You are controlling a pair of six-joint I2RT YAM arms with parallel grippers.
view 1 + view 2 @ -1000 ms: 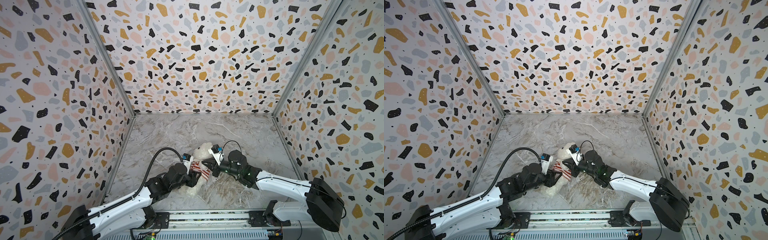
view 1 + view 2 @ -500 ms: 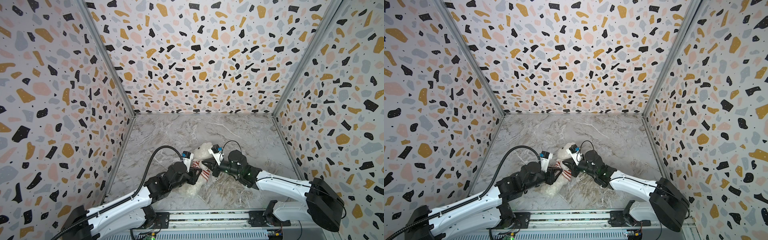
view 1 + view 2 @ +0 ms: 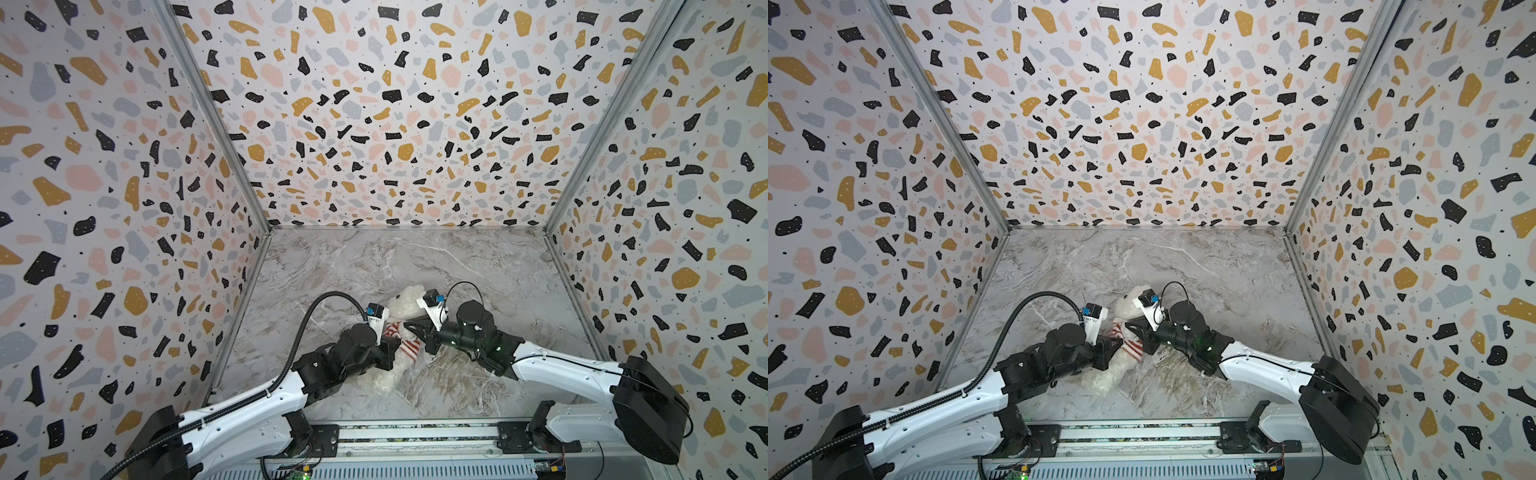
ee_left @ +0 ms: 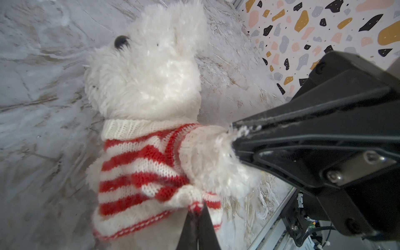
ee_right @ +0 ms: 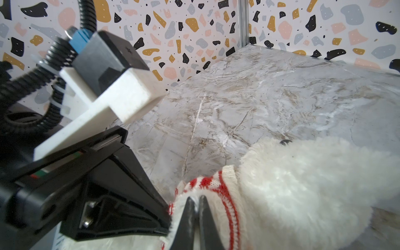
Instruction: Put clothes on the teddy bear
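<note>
Teddy bear (image 3: 405,300) lies on marble worktop (image 3: 478,266), front centre, striped sweater (image 4: 138,164) on torso. Left end effector (image 4: 198,213) pinches hem shut; right end effector (image 5: 195,202) pinches the bear's furry arm.

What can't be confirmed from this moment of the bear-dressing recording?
Torso of the teddy bear: in both top views, largely covered by the left hand and right hand.
Bear's legs: cut off by the frame edge in the left wrist view.
Underside of the striped sweater: beneath the bear in every view.
</note>
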